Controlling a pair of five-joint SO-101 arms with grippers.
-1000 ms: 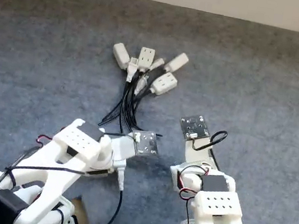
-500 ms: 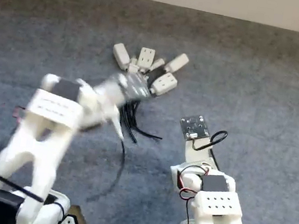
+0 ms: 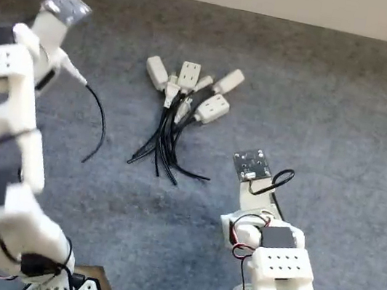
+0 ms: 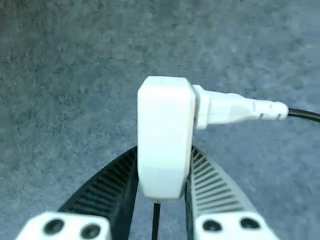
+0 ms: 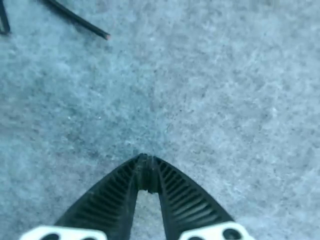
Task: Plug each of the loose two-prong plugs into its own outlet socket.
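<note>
Grey felt-like covering spreads over the worktop [image 3: 347,103]. The left tool [image 4: 162,152] is clenched on a white socket block [image 4: 165,130], held up at the far left. A plug [image 4: 225,110] sits in the block's side and trails a black cord [image 4: 305,115]; whether it is fully seated is hard to say. The right tool [image 5: 145,170] is closed on nothing, low over the covering. The other plugs and sockets [image 3: 188,85] lie bunched mid-worktop. They look light, hard and smooth, so grip across the flat faces; the stiff cords will likely tug.
</note>
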